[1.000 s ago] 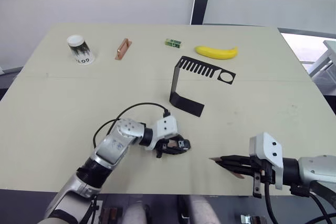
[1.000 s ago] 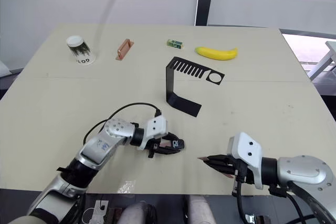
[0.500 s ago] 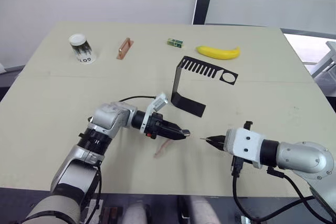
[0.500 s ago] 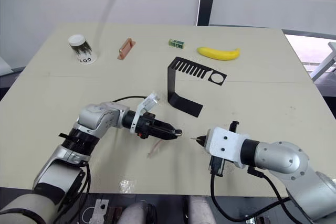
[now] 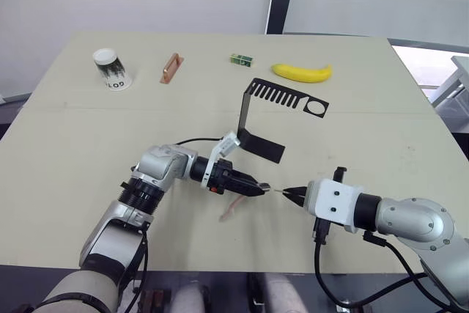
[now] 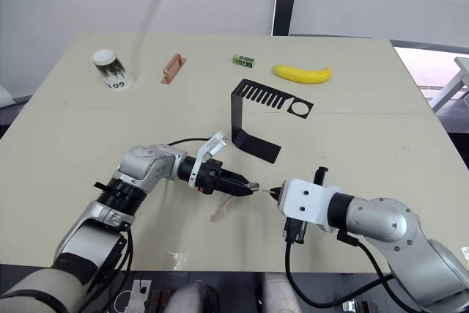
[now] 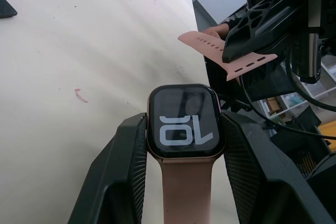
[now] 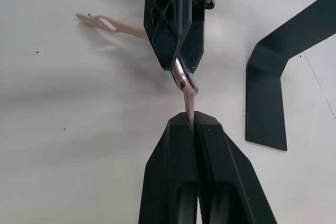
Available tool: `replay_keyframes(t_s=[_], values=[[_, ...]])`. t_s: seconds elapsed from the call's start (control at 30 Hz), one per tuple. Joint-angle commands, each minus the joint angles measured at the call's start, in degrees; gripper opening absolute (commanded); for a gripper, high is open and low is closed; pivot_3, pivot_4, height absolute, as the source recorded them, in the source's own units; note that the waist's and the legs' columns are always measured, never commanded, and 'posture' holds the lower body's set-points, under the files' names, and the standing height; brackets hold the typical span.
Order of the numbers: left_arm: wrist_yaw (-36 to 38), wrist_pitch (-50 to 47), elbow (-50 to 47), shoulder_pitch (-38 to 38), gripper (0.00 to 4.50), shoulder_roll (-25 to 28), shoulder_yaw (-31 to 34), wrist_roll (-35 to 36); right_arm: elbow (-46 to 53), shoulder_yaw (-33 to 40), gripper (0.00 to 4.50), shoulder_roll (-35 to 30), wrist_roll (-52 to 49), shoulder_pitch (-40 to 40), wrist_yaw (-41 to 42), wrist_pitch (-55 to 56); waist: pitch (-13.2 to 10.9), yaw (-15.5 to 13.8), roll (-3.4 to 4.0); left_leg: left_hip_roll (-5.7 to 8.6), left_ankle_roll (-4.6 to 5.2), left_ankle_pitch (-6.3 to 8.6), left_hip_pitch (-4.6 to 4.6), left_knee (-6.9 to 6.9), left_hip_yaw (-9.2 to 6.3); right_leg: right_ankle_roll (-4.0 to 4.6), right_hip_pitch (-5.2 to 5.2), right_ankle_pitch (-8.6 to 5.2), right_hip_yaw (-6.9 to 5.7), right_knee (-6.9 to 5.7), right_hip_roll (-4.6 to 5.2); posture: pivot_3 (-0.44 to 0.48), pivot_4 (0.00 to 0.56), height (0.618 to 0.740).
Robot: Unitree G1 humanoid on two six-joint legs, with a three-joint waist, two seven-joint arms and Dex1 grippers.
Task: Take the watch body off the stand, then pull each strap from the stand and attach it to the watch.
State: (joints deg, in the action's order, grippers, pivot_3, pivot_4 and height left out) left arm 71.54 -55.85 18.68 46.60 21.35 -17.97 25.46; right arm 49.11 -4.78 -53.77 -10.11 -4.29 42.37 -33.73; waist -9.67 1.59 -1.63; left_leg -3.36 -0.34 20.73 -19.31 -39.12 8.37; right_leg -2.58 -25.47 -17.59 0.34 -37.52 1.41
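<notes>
My left gripper [image 5: 256, 188] is shut on the watch body [image 7: 184, 127], a black-faced square case held by its sides just above the table. One salmon-pink strap [image 5: 233, 207] is fixed to the case and hangs down to the table. My right gripper [image 5: 291, 193] is shut on the other strap [image 7: 226, 56], the one with small holes. It points that strap's free end at the watch body's open edge [image 8: 181, 77], almost touching it. The black stand [image 5: 253, 119] is behind both grippers, nothing on it.
Along the far side of the table [image 5: 66, 152] are a paper cup [image 5: 111, 70], a copper bar [image 5: 171, 67], a small green box [image 5: 239, 59] and a banana [image 5: 302, 72]. The stand's base [image 8: 273, 77] lies close to the two grippers.
A second ago my left gripper lay low on the table and my right was near the front edge. Both have swung toward each other, and the gap between strap end and watch body has narrowed.
</notes>
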Motion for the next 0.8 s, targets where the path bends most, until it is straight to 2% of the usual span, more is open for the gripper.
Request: replay_keyframes(t_s=[0.03, 0.8], values=[[0.03, -0.24, -1.45, 0.86, 1.60, -0.01, 1.19, 0.90, 1.30, 0.04, 0.00, 0.37, 0.95, -0.98, -0.36, 0.53, 0.00, -0.01, 0.00, 0.00, 0.00, 0.00, 0.00, 0.00, 0.00, 0.00, 0.00, 0.00, 0.00, 0.00, 0.00, 0.000, 0.150, 0.740], [-1.76, -2.30, -1.41, 1.00, 1.60, -1.32, 3.39, 1.70, 0.09, -2.10, 0.00, 1.73, 4.96, -2.05, -0.72, 1.53, 0.00, -0.03, 0.00, 0.00, 0.00, 0.00, 0.01, 0.00, 0.00, 0.00, -0.01, 0.00, 0.00, -0.02, 0.00, 0.000, 0.150, 0.740]])
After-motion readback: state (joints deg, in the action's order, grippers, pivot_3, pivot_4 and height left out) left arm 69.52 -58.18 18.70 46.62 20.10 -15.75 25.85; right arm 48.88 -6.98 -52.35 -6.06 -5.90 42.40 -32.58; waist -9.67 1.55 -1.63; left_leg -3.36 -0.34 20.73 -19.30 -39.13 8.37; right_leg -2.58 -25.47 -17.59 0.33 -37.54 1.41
